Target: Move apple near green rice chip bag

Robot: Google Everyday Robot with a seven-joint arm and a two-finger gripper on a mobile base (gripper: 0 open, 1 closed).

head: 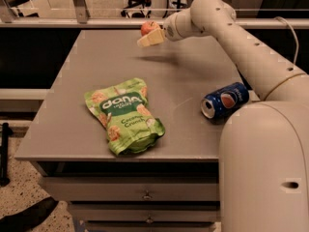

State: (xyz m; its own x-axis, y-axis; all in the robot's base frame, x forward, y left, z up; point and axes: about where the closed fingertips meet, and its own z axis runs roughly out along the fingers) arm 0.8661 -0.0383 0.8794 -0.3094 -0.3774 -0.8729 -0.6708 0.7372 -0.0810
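Note:
The apple (147,27), small and red-orange, sits at the tip of my gripper (149,36), which is open, and rests on the far part of the grey table (193,66). A pale finger (151,39) covers the apple's lower side. Their shadow falls on the tabletop below. The green rice chip bag (124,115), bright green with white "dana" lettering, lies flat near the table's front left, well apart from the apple and nearer to me.
A blue Pepsi can (224,100) lies on its side at the table's right, by my arm (251,52). My base (265,168) fills the front right. Drawers (145,195) sit under the tabletop. A rail runs behind the table.

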